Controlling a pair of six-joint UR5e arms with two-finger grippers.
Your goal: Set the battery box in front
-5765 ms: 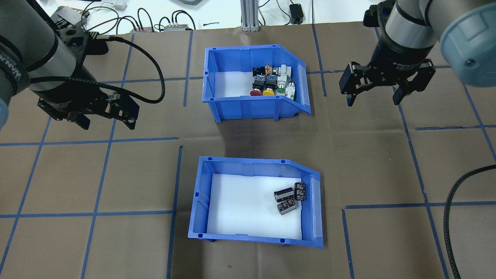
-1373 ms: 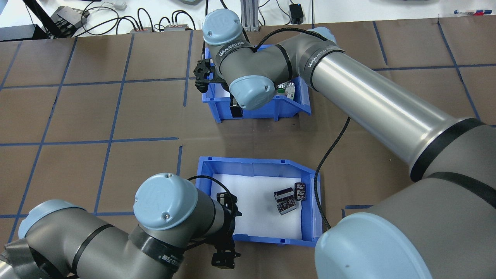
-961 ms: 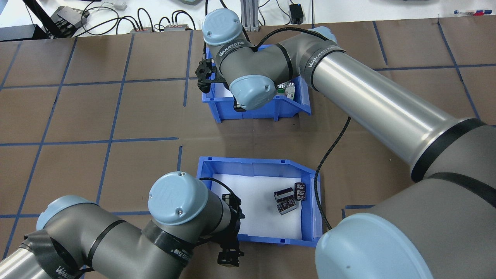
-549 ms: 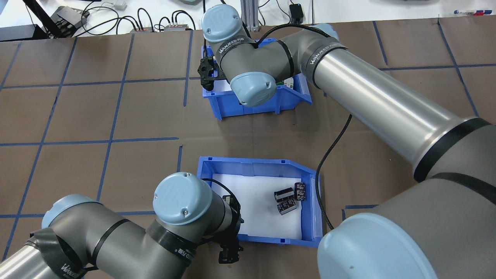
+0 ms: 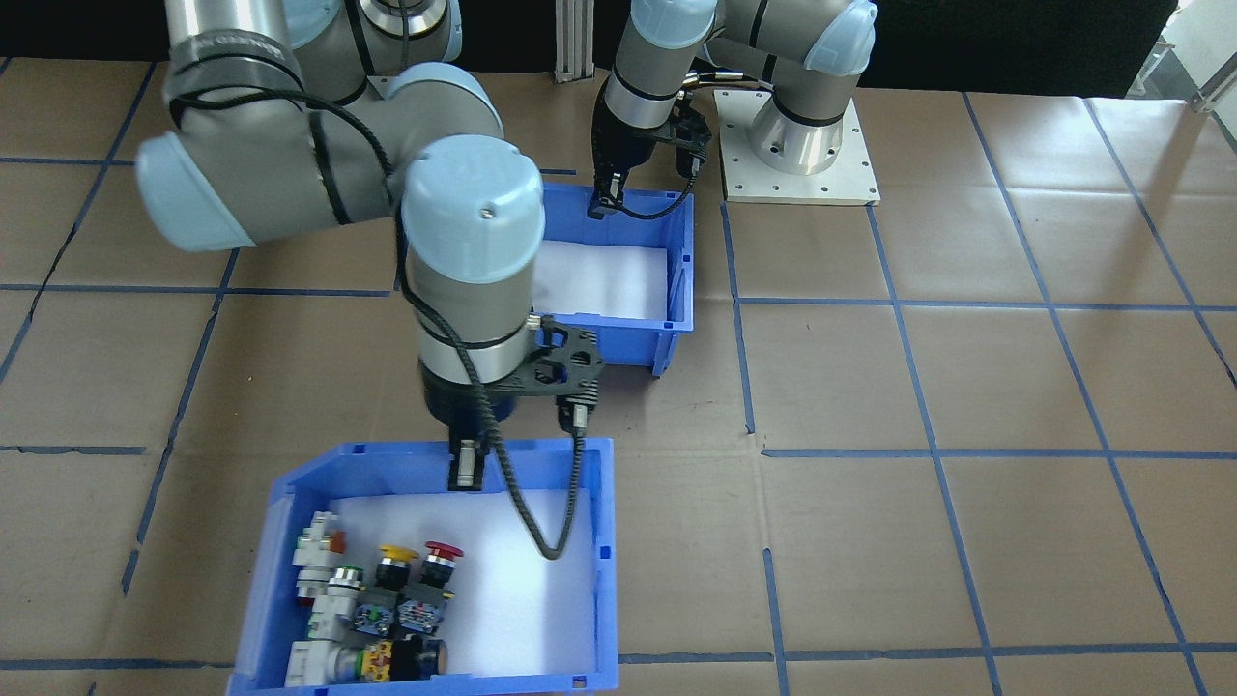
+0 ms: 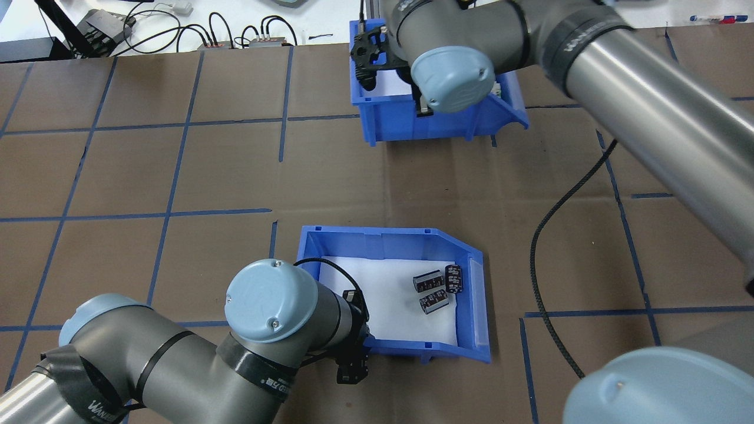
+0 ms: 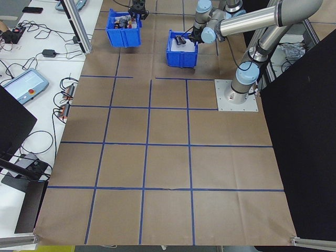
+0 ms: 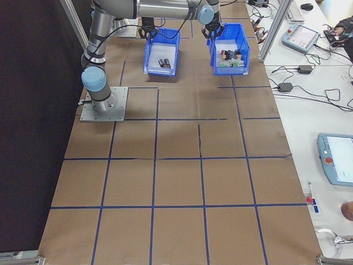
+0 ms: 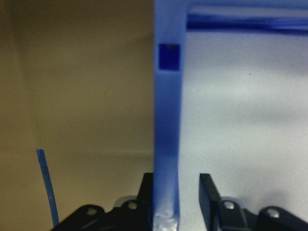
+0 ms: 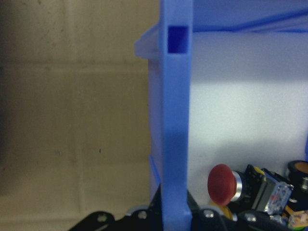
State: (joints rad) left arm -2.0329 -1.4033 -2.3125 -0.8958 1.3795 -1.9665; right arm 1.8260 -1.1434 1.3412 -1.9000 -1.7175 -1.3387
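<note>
1. The brown paper-covered table carries a grid of blue tape lines.
2. Two alike blue plastic bins with white liners lie apart: the switch bin at the far edge, the battery box nearer the robot's base.
3. The left gripper straddles the battery box's near wall; the box stretches away from it, sloped cut-away side to the right. Its fingers bracket the wall with a small gap on the inner side.
4. The right gripper pinches the switch bin's wall.
5. Three dark cylinders lie by the cut-away side.
</note>
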